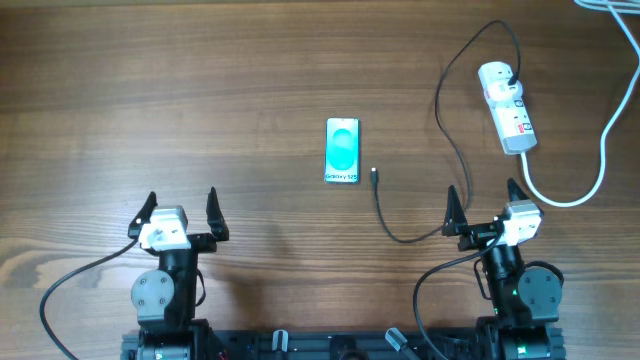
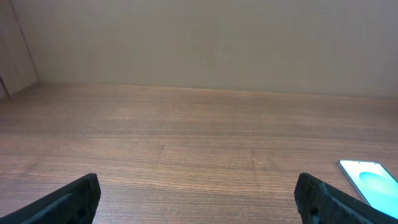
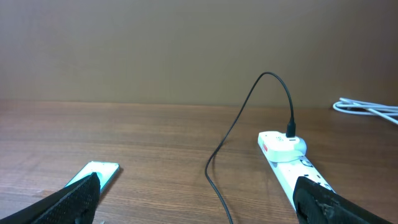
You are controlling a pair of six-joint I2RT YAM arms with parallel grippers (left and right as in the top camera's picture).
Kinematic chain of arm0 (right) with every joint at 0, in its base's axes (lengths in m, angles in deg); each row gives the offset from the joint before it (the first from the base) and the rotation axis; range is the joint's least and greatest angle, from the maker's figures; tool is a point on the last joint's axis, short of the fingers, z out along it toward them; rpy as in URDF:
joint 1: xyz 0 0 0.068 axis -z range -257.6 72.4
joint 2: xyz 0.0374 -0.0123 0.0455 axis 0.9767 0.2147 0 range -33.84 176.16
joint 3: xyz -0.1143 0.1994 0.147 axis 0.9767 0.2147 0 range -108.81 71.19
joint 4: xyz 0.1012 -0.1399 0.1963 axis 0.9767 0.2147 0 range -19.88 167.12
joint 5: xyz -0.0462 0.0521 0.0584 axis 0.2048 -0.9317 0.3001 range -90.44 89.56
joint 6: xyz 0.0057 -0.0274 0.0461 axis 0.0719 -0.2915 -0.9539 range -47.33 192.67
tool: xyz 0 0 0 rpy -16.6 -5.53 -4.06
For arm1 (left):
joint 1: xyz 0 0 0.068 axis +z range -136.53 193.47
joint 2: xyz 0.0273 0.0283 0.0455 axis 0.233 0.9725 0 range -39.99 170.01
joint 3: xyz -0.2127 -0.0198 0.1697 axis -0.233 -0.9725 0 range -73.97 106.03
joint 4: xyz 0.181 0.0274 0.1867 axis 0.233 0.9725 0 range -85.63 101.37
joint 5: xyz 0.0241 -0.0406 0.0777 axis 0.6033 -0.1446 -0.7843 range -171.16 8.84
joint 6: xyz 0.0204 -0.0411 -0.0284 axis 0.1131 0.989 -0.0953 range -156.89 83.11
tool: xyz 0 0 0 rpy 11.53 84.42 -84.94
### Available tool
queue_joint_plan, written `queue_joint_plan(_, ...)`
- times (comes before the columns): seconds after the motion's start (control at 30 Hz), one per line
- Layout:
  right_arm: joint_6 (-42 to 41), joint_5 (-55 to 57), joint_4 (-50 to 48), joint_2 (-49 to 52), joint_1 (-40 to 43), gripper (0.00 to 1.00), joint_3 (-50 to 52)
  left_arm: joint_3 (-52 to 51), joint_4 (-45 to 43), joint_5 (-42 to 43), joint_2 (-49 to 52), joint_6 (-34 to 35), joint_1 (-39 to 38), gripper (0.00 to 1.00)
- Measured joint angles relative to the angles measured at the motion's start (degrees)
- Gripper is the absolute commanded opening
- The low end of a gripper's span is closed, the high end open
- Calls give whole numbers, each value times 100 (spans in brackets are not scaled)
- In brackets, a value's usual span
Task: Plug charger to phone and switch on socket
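- A brown wood-grain tabletop point(image 1: 200, 80) is carrying everything in view.
- A small rectangular phone point(image 1: 342, 150) with a bright cyan screen and a white rim is lying flat, screen up, near the middle of the tabletop. Its dark lettering is sitting at the end nearer the arms.
- A thin black charger cable point(image 1: 437, 108) is running in a long loop from the right rear of the tabletop toward the phone. Its small black connector tip point(image 1: 374, 173) is lying loose just beside the phone's near right corner, apart from it.
- The cable's black plug point(image 1: 513, 76) is sitting in the far end of a short white power strip point(image 1: 508, 122) with small red markings. The strip is lying at the right rear, well apart from the phone, and its switch positions are too small to tell.
- A thick white cord point(image 1: 603, 150) is leaving the strip's near end and curving off toward the right edge.
- The left claw point(image 1: 181, 200) is sitting at the near left, its two dark fingers spread wide and gripping nothing.
- The right claw point(image 1: 484, 190) is sitting at the near right, likewise spread wide and empty. In its wrist view the charger cable is lying on the tabletop ahead, between the two fingers, ungripped.
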Motion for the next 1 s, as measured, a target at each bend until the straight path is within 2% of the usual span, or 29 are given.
queue_joint_plan(0.17, 0, 0, 0, 0, 0, 99, 0, 0, 0, 9, 0, 2, 0, 100)
queue_joint_plan(0.23, 0, 0, 0, 0, 0, 99, 0, 0, -39, 350, 0, 127, 0, 100)
queue_joint_plan(0.33, 0, -2, -2, 0, 0, 99, 0, -4, -293, 1687, 0, 774, 0, 100)
queue_joint_plan(0.4, 0, 0, 0, 0, 0, 100, 0, -28, -918, 2717, 7, 1248, -2, 100)
queue_joint_plan(0.5, 0, 0, -2, 2, 0, 100, 0, -28, -2374, 3639, 9, 1661, -2, 100)
queue_joint_plan(0.53, 0, -2, -2, 0, 0, 100, 0, -31, -2999, 3768, 13, 1775, -2, 100)
queue_joint_plan(0.57, 0, -2, 2, 0, 0, 100, 0, -7, -4026, 3864, 13, 1963, -2, 100)
queue_joint_plan(0.67, 0, -2, 0, 0, 0, 100, 0, 155, -4990, 3709, -26, 2326, -7, 100)
queue_joint_plan(0.73, 0, 0, -2, 2, 0, 100, 0, 483, -4706, 3488, 7, 2463, -7, 100)
queue_joint_plan(0.8, 0, 0, 0, 0, 0, 100, 0, 1252, -3779, 3348, 203, 2527, -7, 100)
queue_joint_plan(0.87, 0, -2, 2, 0, 0, 100, 0, 2400, -2076, 3327, 640, 2551, -7, 100)
queue_joint_plan(0.97, 0, 0, 4, 2, 0, 100, 0, 4824, 1322, 3554, 2138, 2031, -7, 100)
queue_joint_plan(1.0, 0, 0, -7, 2, 0, 100, 0, 5316, 1814, 3593, 2577, 1836, -7, 100)
